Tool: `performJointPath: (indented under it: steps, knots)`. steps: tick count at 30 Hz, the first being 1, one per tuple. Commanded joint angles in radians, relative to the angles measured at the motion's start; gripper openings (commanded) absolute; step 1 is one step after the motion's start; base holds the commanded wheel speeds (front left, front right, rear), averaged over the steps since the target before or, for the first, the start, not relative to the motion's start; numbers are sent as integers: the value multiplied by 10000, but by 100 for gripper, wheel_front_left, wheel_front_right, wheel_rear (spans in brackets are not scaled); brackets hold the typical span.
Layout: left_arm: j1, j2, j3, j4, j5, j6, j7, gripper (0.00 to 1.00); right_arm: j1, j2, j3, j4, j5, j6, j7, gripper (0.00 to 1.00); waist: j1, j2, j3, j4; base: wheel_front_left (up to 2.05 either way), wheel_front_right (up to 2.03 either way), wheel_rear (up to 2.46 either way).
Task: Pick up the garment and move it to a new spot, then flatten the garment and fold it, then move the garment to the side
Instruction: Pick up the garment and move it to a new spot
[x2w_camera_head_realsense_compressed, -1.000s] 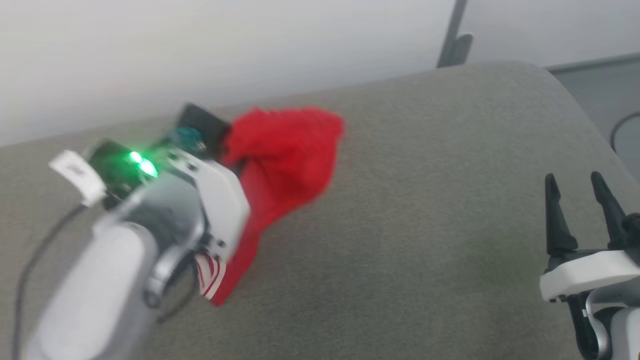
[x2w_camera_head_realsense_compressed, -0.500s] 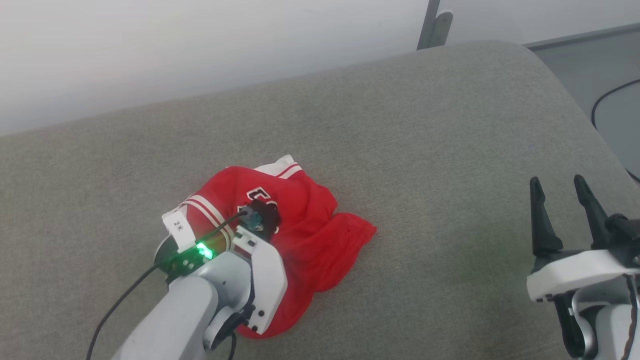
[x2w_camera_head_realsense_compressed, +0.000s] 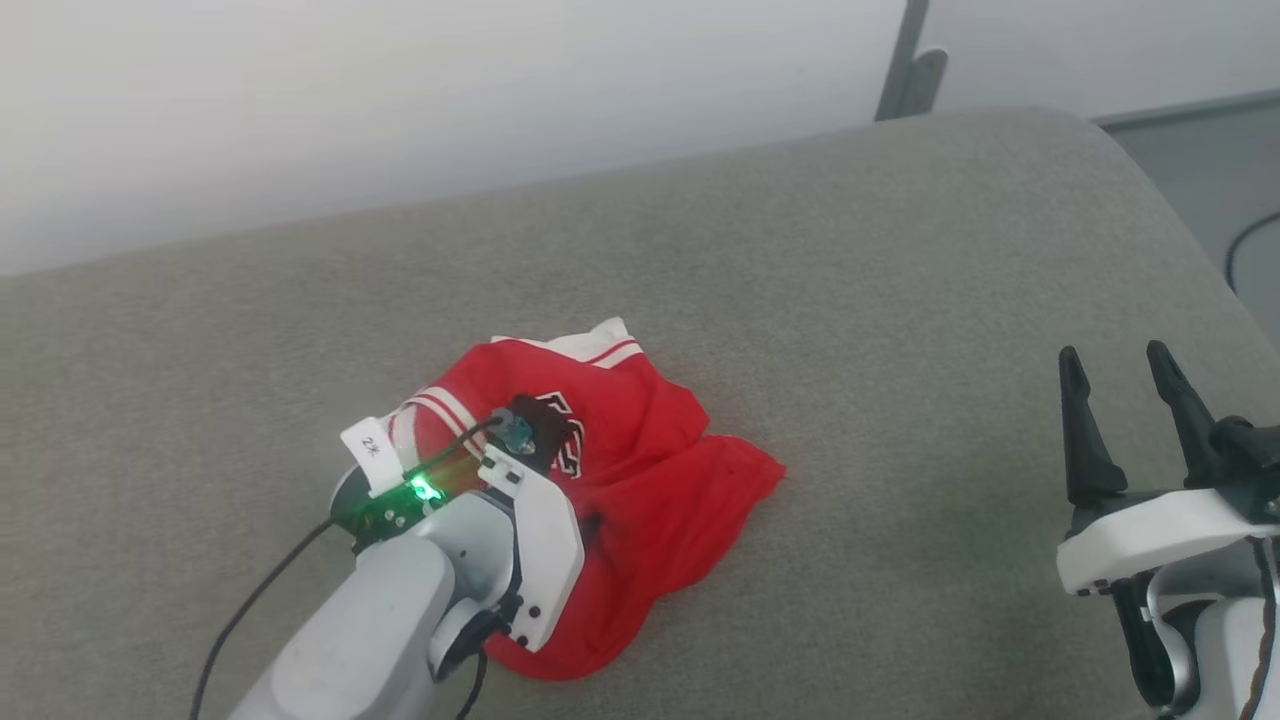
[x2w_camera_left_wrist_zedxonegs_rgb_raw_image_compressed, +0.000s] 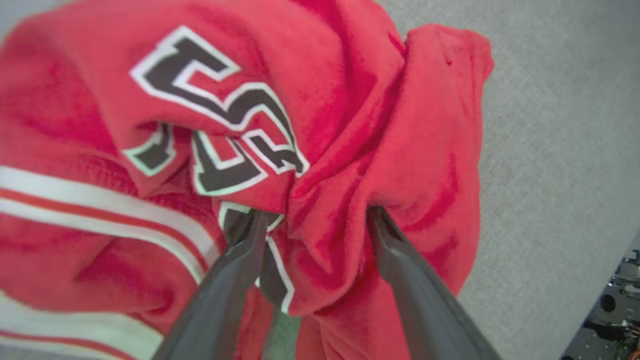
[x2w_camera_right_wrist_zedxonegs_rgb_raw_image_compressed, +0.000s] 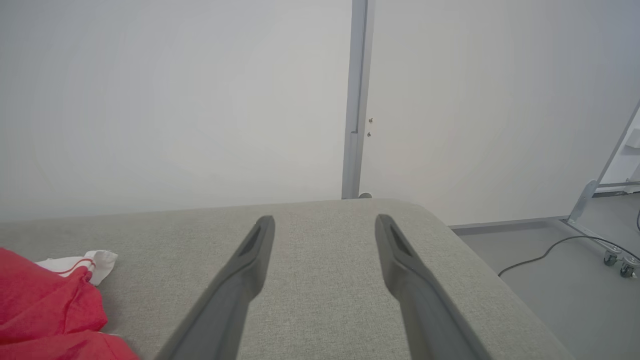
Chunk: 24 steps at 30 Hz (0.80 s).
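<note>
Head view: garment (x2w_camera_head_realsense_compressed: 660, 480) bunched on cushion (x2w_camera_head_realsense_compressed: 900, 300), away from edges; left hand (x2w_camera_left_wrist_zedxonegs_rgb_raw_image_compressed: 315, 212), right hand (x2w_camera_head_realsense_compressed: 1113, 360) wide.

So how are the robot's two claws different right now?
The left gripper is down in the garment, its tips poked into the red folds. The right gripper is off to the side over bare grey cushion, away from the cloth. The left gripper's fingers are partly hidden by cloth, while the right gripper's show whole. Both stand open.
</note>
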Motion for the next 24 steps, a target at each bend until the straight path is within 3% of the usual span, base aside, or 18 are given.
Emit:
performJointPath:
  steps: [1,12,24]
  knots:
    - [-92,74,46,-38,-24,-37,-109,100,59,-24,11,8,-28,1,-1,100,0,0,-155,163,0,0,0]
    - [645,885,918,-1355,-387,198,-1746,100,460,-218,-103,-116,-63,1,38,100,0,0,-1010,1016,0,0,0]
    - [2757,2025,2936,-2622,-835,1163,-4789,100,1038,-178,-560,-5,-173,1,-186,100,0,0,-1419,1853,0,0,0]
